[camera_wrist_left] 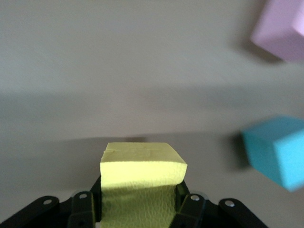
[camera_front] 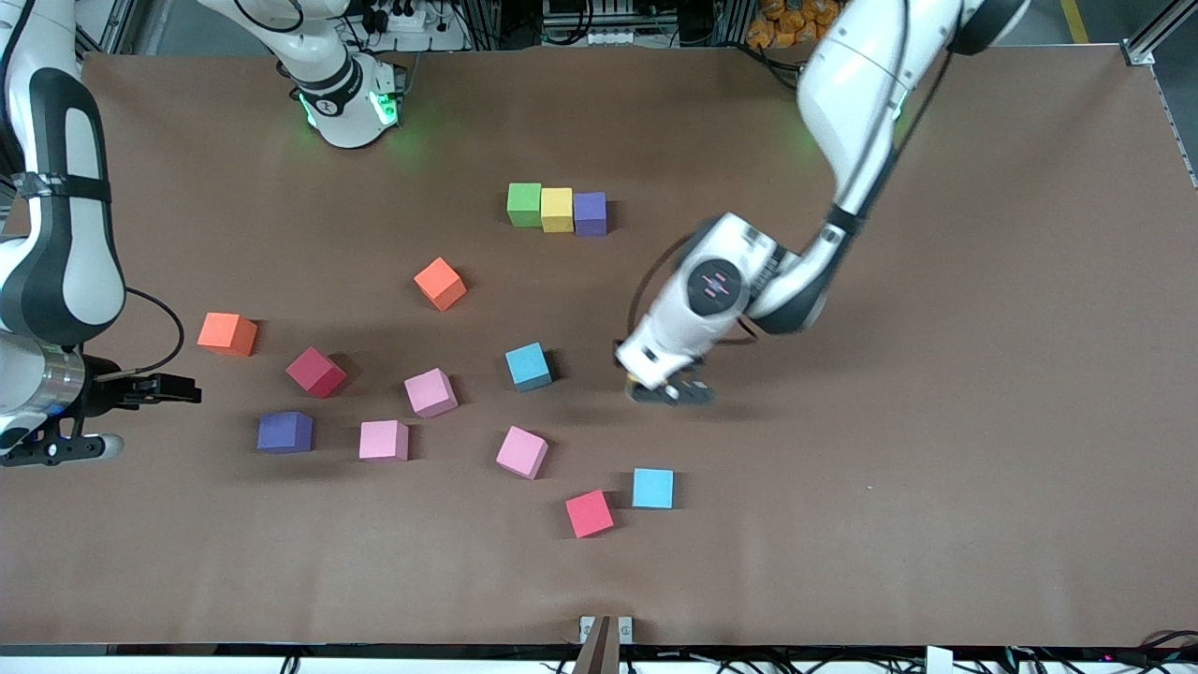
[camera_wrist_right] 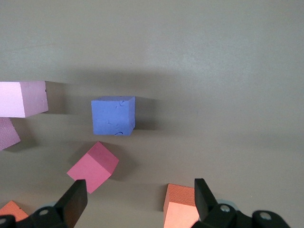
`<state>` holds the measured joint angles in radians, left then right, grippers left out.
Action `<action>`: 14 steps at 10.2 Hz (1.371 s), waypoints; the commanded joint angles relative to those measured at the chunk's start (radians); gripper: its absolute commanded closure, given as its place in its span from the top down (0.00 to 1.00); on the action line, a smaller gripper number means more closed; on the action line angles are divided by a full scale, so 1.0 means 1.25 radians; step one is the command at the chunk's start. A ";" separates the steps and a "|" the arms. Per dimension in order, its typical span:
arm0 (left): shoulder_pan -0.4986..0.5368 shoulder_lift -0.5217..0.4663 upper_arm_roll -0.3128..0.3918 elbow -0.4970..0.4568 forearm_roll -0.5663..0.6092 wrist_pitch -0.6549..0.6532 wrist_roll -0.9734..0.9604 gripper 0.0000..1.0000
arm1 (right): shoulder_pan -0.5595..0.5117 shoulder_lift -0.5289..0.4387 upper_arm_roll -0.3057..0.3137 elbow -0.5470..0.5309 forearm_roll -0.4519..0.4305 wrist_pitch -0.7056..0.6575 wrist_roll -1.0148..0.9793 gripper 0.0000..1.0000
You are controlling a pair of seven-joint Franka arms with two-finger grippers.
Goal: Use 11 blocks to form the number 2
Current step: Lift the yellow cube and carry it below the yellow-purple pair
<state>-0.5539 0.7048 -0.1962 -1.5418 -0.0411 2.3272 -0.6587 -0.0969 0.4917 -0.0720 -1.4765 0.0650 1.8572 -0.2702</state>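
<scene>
Yellow cube in hand

My left gripper (camera_front: 670, 391) is clamped on a matte yellow foam cube (camera_wrist_left: 142, 178), low beside the teal cube (camera_front: 529, 366). My right gripper (camera_wrist_right: 140, 199) waits, spread wide. Next: carry it to the green-yellow-purple row (camera_front: 556, 209) and extend the 3.

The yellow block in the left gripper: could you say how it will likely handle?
The yellow block, clamped in the left gripper, looks matte and foam-like, so probably light and grippy. Its face looks creased between the fingers, suggesting slight give. Flat faces: unlikely to roll.
</scene>
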 commanded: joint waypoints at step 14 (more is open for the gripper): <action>-0.098 -0.132 -0.066 -0.203 -0.003 -0.009 -0.253 0.06 | -0.012 0.002 0.009 0.004 0.016 0.000 -0.017 1.00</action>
<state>-0.6905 0.5981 -0.2740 -1.7302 -0.0418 2.3109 -1.0138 -0.0982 0.4936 -0.0714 -1.4764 0.0653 1.8591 -0.2708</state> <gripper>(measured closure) 0.436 0.000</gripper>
